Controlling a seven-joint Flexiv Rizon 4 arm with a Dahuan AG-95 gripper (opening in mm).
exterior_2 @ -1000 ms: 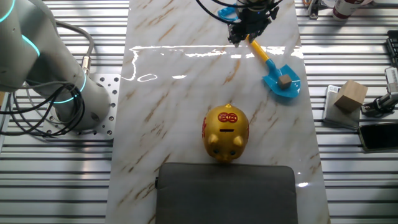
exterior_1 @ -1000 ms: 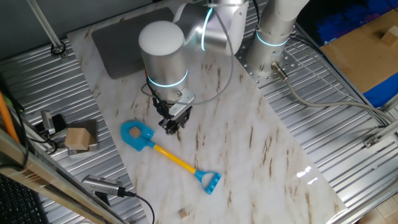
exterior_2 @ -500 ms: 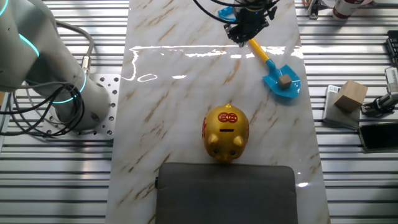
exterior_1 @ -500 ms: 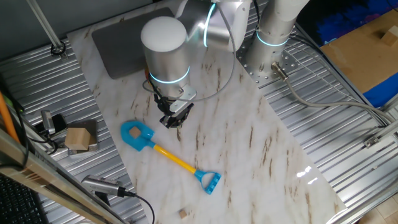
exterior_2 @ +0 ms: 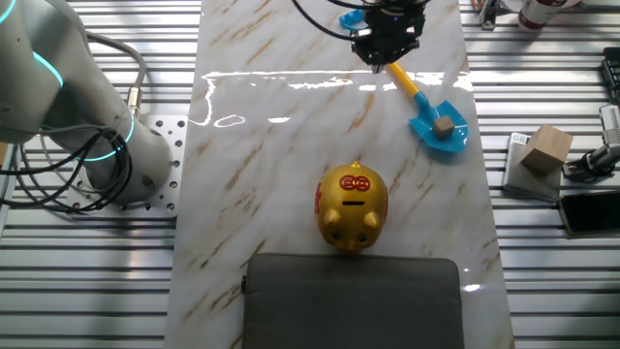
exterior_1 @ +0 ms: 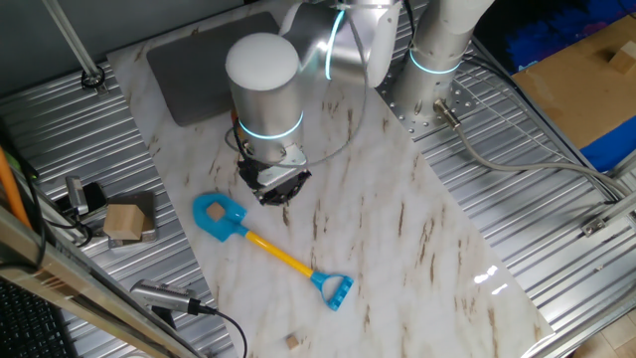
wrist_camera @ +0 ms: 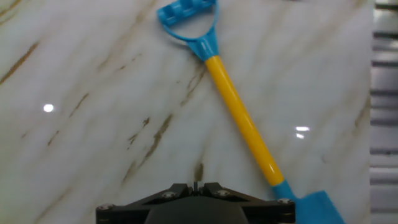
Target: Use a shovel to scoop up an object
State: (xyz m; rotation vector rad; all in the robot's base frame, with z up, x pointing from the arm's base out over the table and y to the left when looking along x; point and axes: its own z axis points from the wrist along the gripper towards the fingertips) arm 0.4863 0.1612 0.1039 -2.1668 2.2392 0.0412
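Note:
The shovel [exterior_1: 276, 254] lies flat on the marble table, with its light-blue blade [exterior_1: 217, 215] to the left and its blue D-end [exterior_1: 336, 289] to the front right. A tiny tan cube [exterior_2: 444, 125] rests in the blade [exterior_2: 441, 131]. My gripper [exterior_1: 275, 194] hangs well above the table beside the shaft, apart from it, shut and empty. In the hand view the fingertips [wrist_camera: 194, 185] meet, with the yellow shaft [wrist_camera: 242, 121] running past on the right and the D-end [wrist_camera: 189, 18] at the top. In the other fixed view the gripper [exterior_2: 380, 60] is over the shaft's upper part.
A gold pig bank [exterior_2: 353, 206] stands mid-table before a grey pad [exterior_2: 351, 301]. A larger tan block [exterior_1: 124, 221] sits on the metal slats left of the table. Another small tan piece [exterior_1: 291, 341] lies near the table's front edge. Cables and gear line the left side.
My gripper has closed, and the wrist has turned slightly. The shovel and the cube in its blade have not moved.

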